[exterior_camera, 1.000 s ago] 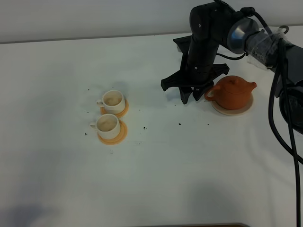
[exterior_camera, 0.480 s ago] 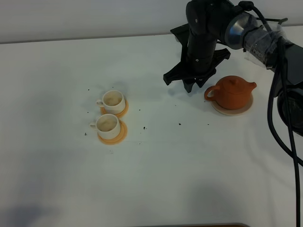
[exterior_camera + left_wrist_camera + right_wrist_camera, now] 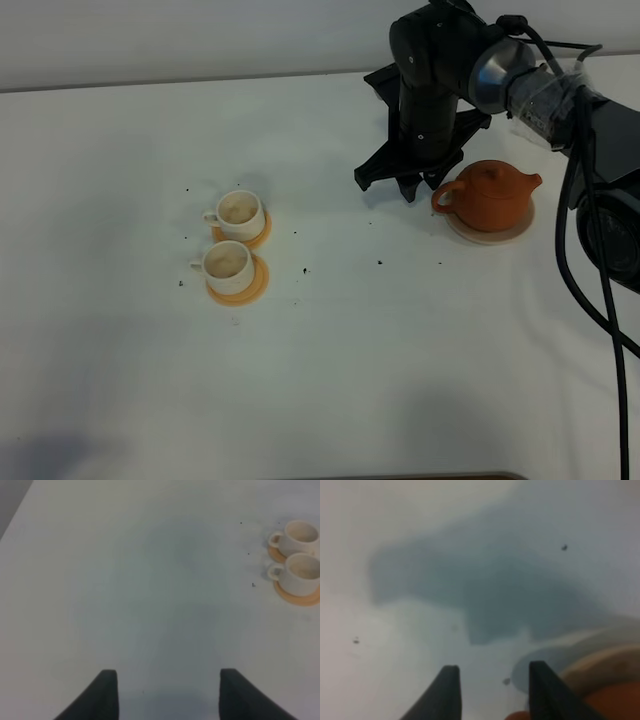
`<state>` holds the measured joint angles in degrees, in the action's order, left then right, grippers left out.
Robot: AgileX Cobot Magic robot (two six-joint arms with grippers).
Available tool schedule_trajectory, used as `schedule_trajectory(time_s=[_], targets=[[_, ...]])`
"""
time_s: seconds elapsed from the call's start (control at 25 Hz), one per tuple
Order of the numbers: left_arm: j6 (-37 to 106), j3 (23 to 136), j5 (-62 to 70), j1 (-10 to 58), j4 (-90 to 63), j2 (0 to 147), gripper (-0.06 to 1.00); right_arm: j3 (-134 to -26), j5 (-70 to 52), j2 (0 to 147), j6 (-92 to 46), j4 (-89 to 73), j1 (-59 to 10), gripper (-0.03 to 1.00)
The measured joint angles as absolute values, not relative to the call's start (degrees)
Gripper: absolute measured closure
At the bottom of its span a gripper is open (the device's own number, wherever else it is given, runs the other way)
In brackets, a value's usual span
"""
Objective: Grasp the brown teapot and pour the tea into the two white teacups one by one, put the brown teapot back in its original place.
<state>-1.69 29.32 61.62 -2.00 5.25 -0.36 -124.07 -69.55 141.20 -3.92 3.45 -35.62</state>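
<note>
White tabletop filled the high view, with a pale wall behind its far edge. The brown teapot sat upright on its pale disc coaster at the right. The right gripper hung just beside the pot's loop handle, fingers spread and closed on nothing. The two white teacups stood well apart from the pot at the left, each on an orange coaster, one touching the other. Their insides looked pale, with no dark tea to be made out, so I judged that the grasp, both pours and the return were all left to do. Between pot and cups the table lay bare apart from a few dark specks, which gave a free path across. The far edge ran near the arm, and cables hung at the right.

From the left wrist, the left gripper hovered over bare table, its fingers wide apart and empty. Both cups showed off to one side, well clear of it.

From the right wrist the picture was blurred. The two fingers stood apart above the table with nothing between them. A sliver of the orange-brown pot and the coaster's rim lay just beyond one finger.
</note>
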Motion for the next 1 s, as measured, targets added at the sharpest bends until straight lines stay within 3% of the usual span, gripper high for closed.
schedule_trajectory(time_s=[0.6,1.0], targets=[[-1.69,29.32,61.62,-2.0,5.25,-0.36,0.49,-116.83,-68.93,139.07,-3.12,2.96,-35.75,0.65],[-1.78,29.32,61.62,-2.0,5.25,-0.36,0.49,-104.57,-69.24,132.83,-3.06,2.8,-35.75,0.65]])
